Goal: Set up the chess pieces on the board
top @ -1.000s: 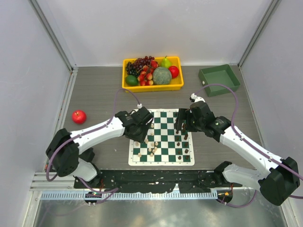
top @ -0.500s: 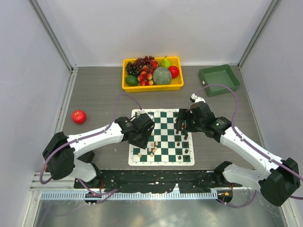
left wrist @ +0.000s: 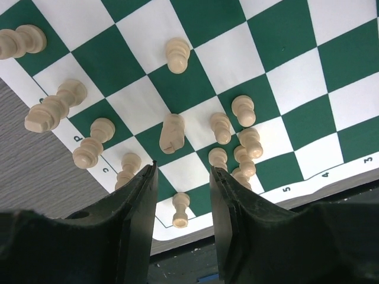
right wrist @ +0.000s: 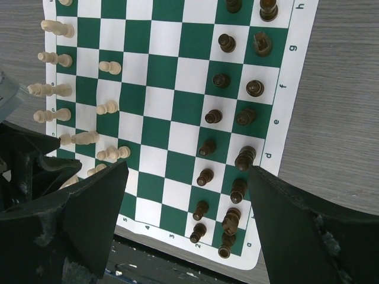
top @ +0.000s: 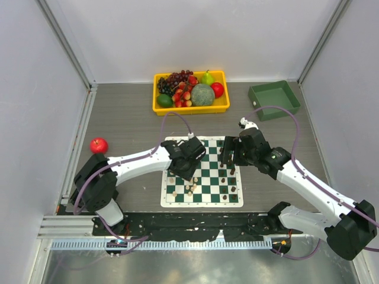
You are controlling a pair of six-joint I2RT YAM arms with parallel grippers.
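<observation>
Board (top: 208,175) partly under left gripper (top: 186,169)

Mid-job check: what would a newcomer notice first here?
The green-and-white checked chess board sits mid-table, left tool and right tool open above it. Cream chess pieces cluster on its left, dark brown pieces line its right. Behind stands a yellow tray of fruit; a red apple lies alone far left.

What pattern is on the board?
Green and white checks with a white border. The board shows best in the right wrist view.
</observation>
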